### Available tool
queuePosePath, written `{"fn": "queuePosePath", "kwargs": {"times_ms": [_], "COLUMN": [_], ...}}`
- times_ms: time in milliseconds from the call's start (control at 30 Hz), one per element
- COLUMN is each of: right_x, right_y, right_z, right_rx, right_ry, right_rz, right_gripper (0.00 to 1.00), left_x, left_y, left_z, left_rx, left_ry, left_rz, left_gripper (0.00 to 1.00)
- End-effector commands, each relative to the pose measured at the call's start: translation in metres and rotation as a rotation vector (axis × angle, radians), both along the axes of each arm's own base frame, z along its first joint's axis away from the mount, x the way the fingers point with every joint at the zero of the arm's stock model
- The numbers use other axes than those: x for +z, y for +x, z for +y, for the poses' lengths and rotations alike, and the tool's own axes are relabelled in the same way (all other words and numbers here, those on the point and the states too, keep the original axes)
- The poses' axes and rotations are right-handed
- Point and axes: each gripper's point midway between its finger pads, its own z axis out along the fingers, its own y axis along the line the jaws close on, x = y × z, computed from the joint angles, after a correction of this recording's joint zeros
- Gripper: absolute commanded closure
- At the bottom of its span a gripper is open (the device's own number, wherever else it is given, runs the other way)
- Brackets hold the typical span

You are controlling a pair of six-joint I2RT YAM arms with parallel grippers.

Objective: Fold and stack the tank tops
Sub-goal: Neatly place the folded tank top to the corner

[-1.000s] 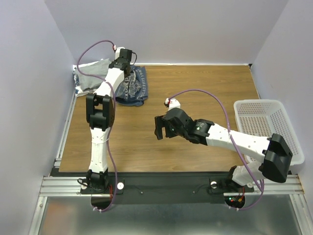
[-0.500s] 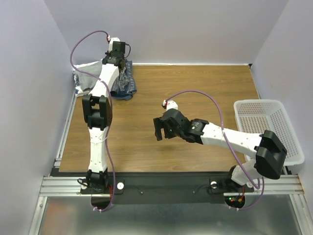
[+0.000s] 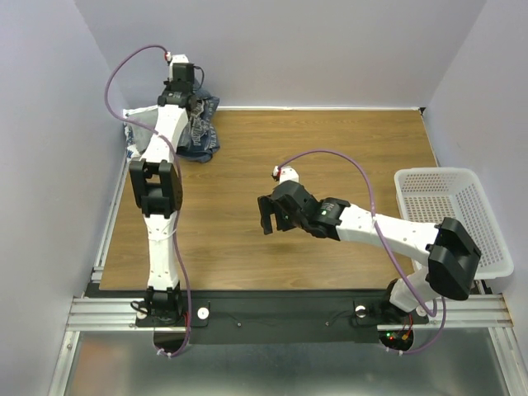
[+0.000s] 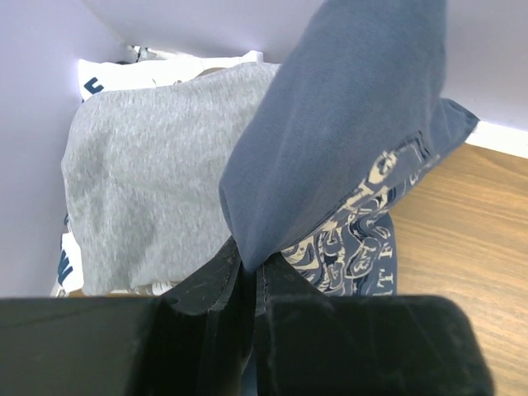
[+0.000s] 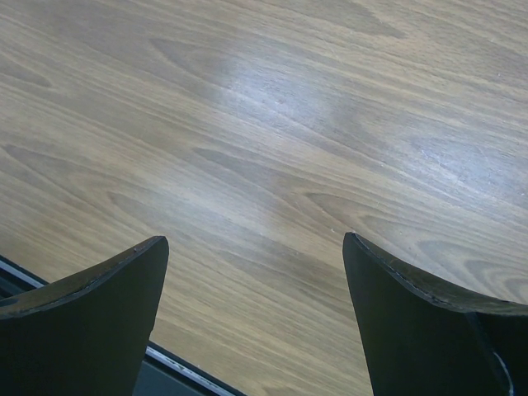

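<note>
Because the left gripper [image 4: 247,268] pinches the slate-blue tank top [image 4: 346,132], it hangs over the light grey top [image 4: 148,181] in the far-left corner — probably for stacking — while the right gripper [image 5: 256,241] hovers released over the table [image 5: 289,124].

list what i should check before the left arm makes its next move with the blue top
1. Left gripper pinching the slate-blue tank top: ok, shut on a fold.
2. Blue top lifted clear of the table: not ok, its printed lower part drapes onto the wood.
3. Light grey tank top free of the grip: ok, it lies beside the fingers, uncaught.
4. Right gripper open and empty: ok, above bare wood.
5. Blue top folded neatly: cannot tell, it hangs bunched.
</note>
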Motion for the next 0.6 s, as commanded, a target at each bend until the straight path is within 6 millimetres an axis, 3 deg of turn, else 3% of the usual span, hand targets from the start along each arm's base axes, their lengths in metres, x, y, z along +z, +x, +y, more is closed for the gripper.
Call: {"fn": "queuePosePath", "kwargs": {"times_ms": [0, 33, 133, 167, 233, 300, 367, 433, 500, 567], "right_x": [0.017, 0.017, 0.014, 0.014, 0.012, 0.01, 0.006, 0.003, 0.002, 0.001], "right_y": [0.014, 0.014, 0.014, 0.014, 0.014, 0.013, 0.012, 0.012, 0.012, 0.011], "right_z": [0.008, 0.009, 0.008, 0.009, 0.008, 0.007, 0.007, 0.007, 0.008, 0.008], "right_rx": [-0.015, -0.016, -0.019, -0.017, -0.02, -0.023, -0.021, -0.022, -0.022, -0.021], "right_ry": [0.03, 0.031, 0.023, 0.024, 0.022, 0.018, 0.015, 0.013, 0.014, 0.014], "right_rz": [-0.041, -0.04, -0.039, -0.037, -0.034, -0.03, -0.021, -0.016, -0.013, -0.011], "right_gripper": [0.08, 0.08, 0.08, 0.08, 0.08, 0.08, 0.08, 0.08, 0.08, 0.08], "left_x": [0.091, 0.086, 0.07, 0.062, 0.054, 0.041, 0.021, -0.001, -0.012, -0.019], "left_y": [0.002, 0.002, 0.006, 0.003, 0.003, 0.003, 0.005, 0.005, 0.006, 0.006], "left_z": [0.047, 0.066, 0.089, 0.112, 0.137, 0.151, 0.162, 0.166, 0.166, 0.164], "left_rx": [0.043, 0.06, 0.08, 0.115, 0.162, 0.198, 0.218, 0.236, 0.23, 0.231], "left_ry": [-0.064, -0.078, -0.14, -0.154, -0.194, -0.212, -0.236, -0.243, -0.247, -0.254], "left_rz": [-0.219, -0.217, -0.226, -0.221, -0.245, -0.246, -0.225, -0.183, -0.164, -0.156], "left_gripper": [1.0, 1.0, 1.0, 1.0, 1.0, 1.0, 0.91, 0.69, 0.52, 0.43]}}
